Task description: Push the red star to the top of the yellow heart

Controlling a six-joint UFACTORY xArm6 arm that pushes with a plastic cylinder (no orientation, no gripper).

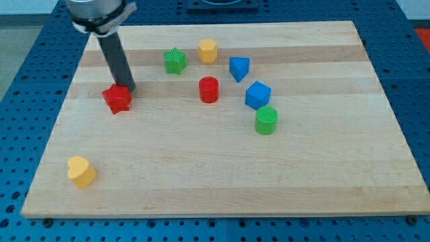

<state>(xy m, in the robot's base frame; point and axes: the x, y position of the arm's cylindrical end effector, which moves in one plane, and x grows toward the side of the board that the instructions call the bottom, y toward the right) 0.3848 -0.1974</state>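
Camera view shows my tip (pixel 127 89), a bare rod with no fingers to spread or pinch, touching the red star (pixel 117 99) at its upper right, in the frame's upper left. Yellow heart (pixel 81 171) waits lower left. Best push: steady, down-left, stopping just above it.

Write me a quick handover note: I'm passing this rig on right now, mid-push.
My tip sits against the red star, on its upper right edge.
The red star lies in the board's left part; the yellow heart lies well below it, near the bottom-left corner.
Done: contact made with the star. The star is not yet at the heart.
Left: push the star down and slightly left, stopping just above the heart.
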